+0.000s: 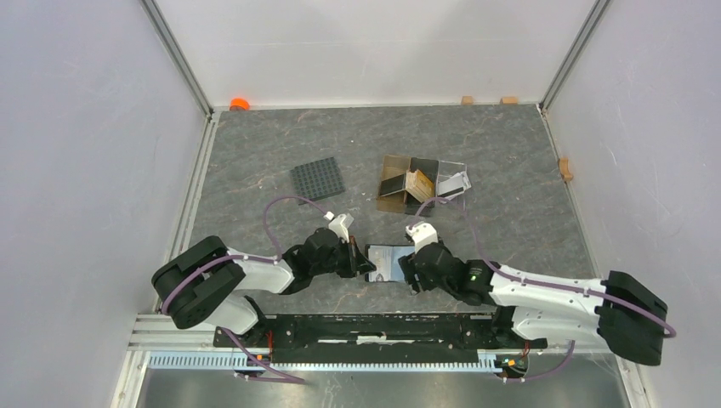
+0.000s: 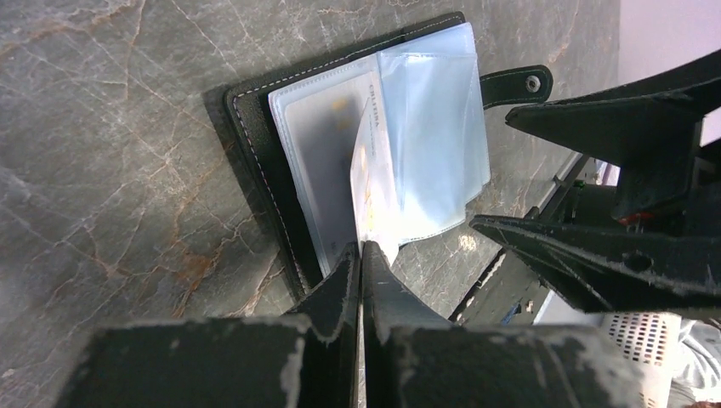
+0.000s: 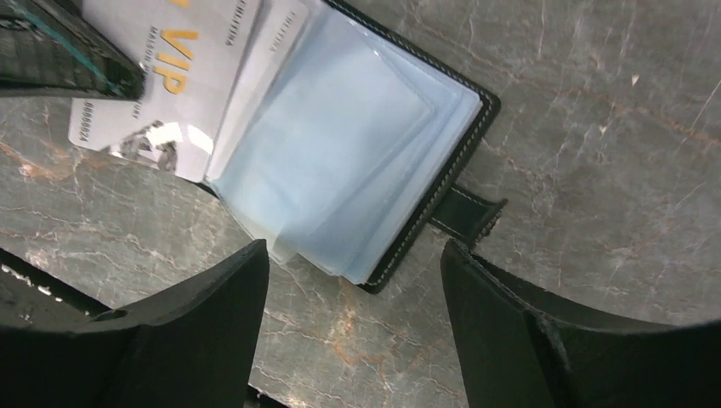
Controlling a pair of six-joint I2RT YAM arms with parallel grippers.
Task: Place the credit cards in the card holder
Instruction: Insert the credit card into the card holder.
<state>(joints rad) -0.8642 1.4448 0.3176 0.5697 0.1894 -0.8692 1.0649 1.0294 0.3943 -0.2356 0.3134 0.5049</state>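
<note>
A robotics lab test cell is showing here: plain white wall panels [image 1: 85,127] in aluminium framing [image 1: 178,55] are enclosing a grey marble-patterned table [image 1: 510,170]. A left arm [image 1: 246,276] and right arm [image 1: 544,293], white and black, are sitting bolted to a black mounting rail [image 1: 383,327], purple cables [image 1: 289,198] looping off them.

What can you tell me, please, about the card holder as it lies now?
The card holder is black leather-look with pale stitching, lying open on the marbled table. Its clear bluish sleeves fan out; a snap strap sticks out. A white card, pinched by the shut left end effector, sits among the sleeves.
</note>
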